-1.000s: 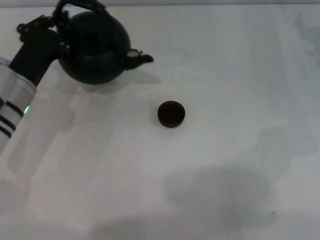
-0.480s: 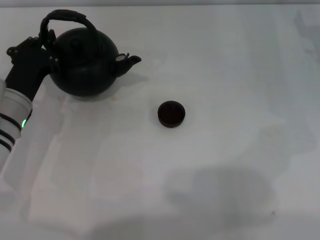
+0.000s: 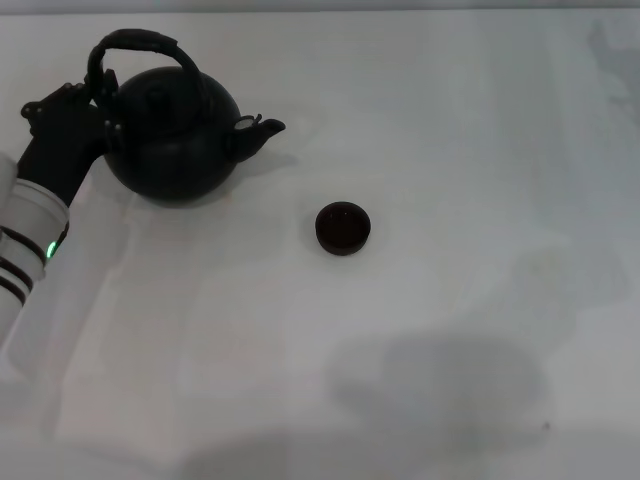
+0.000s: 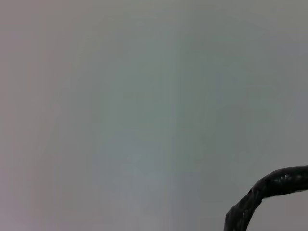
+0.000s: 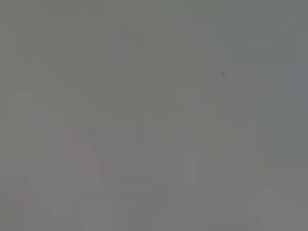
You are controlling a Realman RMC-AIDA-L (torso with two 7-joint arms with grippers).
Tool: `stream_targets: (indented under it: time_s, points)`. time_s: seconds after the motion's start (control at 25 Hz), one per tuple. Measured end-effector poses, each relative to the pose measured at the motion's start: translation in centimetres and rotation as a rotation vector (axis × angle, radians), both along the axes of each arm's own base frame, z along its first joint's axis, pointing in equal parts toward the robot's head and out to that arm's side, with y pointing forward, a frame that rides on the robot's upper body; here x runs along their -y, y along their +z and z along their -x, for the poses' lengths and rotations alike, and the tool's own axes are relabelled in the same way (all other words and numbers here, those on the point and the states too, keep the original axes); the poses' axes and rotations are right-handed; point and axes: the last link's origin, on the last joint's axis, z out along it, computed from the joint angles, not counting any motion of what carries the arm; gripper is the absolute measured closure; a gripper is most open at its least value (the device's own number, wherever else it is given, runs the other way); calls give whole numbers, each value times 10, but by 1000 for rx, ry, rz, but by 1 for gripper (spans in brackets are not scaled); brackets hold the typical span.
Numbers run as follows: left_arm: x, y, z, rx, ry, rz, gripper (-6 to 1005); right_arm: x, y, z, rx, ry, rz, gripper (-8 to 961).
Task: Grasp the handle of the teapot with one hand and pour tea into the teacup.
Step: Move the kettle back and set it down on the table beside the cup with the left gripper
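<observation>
While the teapot (image 3: 172, 138) stands upright at the far left of the tabletop (image 3: 450, 300):
Room: wide bare surface around the cup (image 3: 343, 228), which sits apart from the spout.
Visible: left tool (image 3: 95, 100) at the handle (image 3: 135, 45); grip is closed on it.
Count: one teapot, one cup.

Open white table (image 3: 450, 330) lies between teapot (image 3: 170, 145) and teacup (image 3: 343, 228); only these stand on it.
</observation>
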Motion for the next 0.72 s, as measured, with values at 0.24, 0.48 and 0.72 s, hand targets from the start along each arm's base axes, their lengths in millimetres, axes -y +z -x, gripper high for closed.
stream_targets:
  time_s: [0.24,0.48,0.72]
  points:
    - [0,-3,-1,-11,-6,19,844,-1,-1,2,-1,4,2,125]
    - [-1,-4,0,-14,2,27,835,-1,1,1,-15,-6,-15,125]
    - [2,-5,1,-16,2,30,769,-2,2,1,-25,-4,-19,124]
